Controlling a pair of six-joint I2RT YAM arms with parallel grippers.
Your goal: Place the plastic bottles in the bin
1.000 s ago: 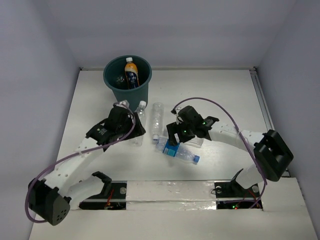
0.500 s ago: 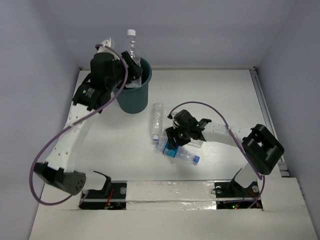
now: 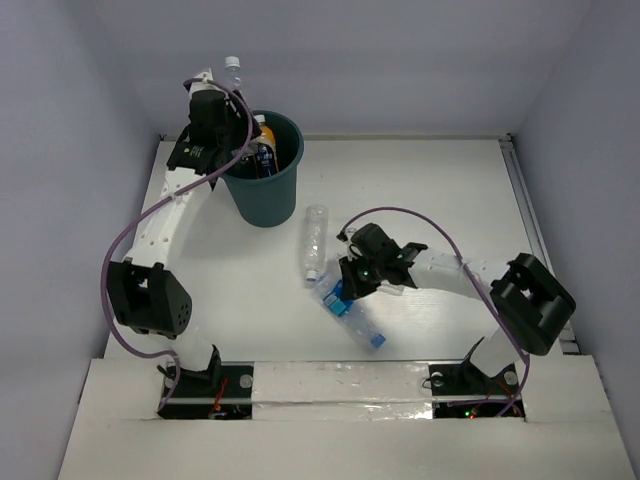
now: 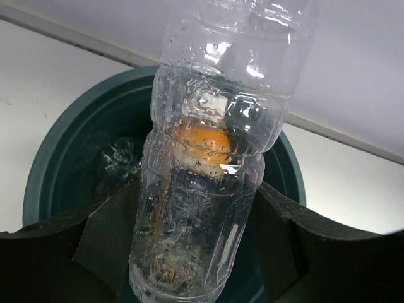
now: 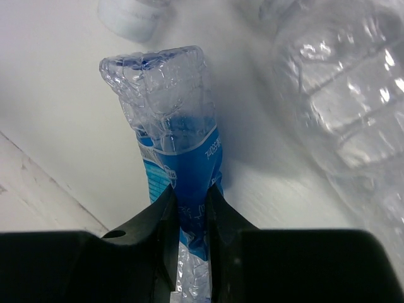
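Droplets bead the ribbed clear bottle [image 4: 208,189], held cap-up over the rim of the round teal bin [image 3: 262,195] at eleven o'clock by the left gripper [image 4: 196,252], its jaws half spread around it. Since a second ago the right gripper [image 5: 191,227] has pinched nearly shut on the blue-label bottle [image 5: 183,158] mid-table, crumpling it; its cap now points toward five o'clock.

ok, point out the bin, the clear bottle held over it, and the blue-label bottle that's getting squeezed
bin [image 3: 268,198]: top external view, on the outer wall below the rim.
clear bottle [image 4: 205,189]: left wrist view, on the ribbed mid-body.
blue-label bottle [image 5: 189,165]: right wrist view, on the blue label.
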